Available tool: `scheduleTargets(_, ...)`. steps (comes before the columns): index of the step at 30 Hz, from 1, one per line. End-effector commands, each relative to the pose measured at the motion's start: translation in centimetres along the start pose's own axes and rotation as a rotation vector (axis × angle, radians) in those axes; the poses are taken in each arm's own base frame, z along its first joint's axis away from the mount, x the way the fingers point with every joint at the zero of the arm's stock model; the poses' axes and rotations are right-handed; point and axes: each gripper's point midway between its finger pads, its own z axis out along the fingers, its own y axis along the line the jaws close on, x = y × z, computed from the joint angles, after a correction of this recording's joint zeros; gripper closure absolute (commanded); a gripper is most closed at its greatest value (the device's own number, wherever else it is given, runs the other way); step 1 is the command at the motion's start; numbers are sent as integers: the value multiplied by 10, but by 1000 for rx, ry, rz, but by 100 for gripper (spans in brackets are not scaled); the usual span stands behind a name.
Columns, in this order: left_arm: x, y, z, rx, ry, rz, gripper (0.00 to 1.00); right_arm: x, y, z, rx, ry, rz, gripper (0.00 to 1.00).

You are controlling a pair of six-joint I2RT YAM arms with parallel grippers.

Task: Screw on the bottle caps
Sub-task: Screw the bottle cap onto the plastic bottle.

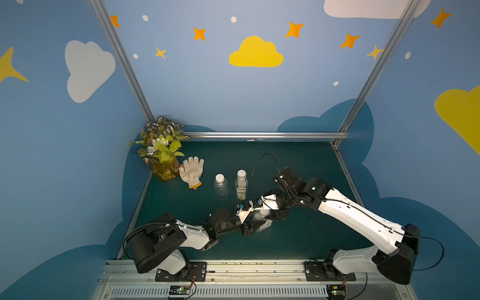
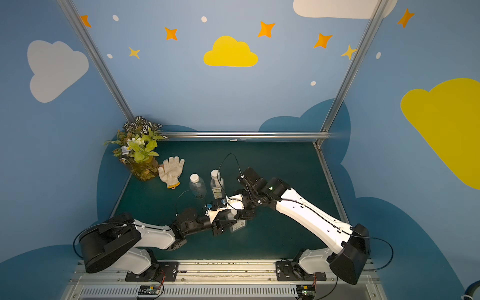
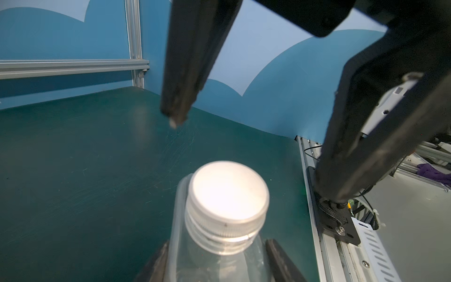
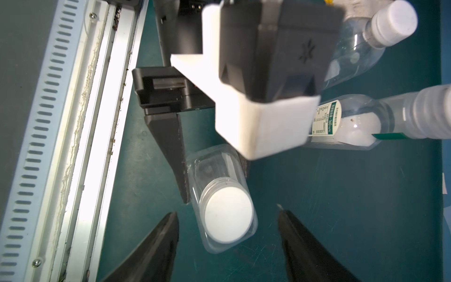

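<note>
My left gripper [image 3: 219, 267] is shut on a clear flat-sided bottle [image 4: 214, 171], with a finger [image 4: 175, 156] on each flat side. A white bottle cap [image 3: 228, 195] sits on its neck. My right gripper [image 4: 227, 217] hangs above that cap, open, its fingertips [image 4: 170, 219] well clear on both sides. In both top views the grippers meet at the table's middle, around the held bottle [image 1: 263, 226] [image 2: 237, 226]. Behind them stand a round plain bottle [image 1: 221, 187] and a slim labelled bottle [image 1: 241, 185], each with a white cap on.
A white work glove [image 1: 191, 171] lies at the back left beside a potted plant [image 1: 162, 153]. Aluminium rails [image 1: 233, 270] run along the table's front edge. The green table [image 1: 298, 161] is walled in on three sides.
</note>
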Motion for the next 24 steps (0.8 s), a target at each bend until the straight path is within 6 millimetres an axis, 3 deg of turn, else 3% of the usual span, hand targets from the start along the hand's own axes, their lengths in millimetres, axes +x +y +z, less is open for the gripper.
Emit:
scheduleTargets(1, 37, -1, -2, 13, 127, -76, 97, -1, -2, 0, -9, 20, -12, 32)
scheduleTargets(5, 38, -1, -2, 15, 129, -77, 97, 3, -1, 7, -30, 39, -4, 35)
scheduleTargets(11, 38, -1, -3, 14, 129, -75, 97, 3, 2, 10, -50, 39, 7, 47)
scheduleTargets(24, 38, -1, -3, 17, 129, -77, 96, 12, 8, 19, -73, 66, 29, 45)
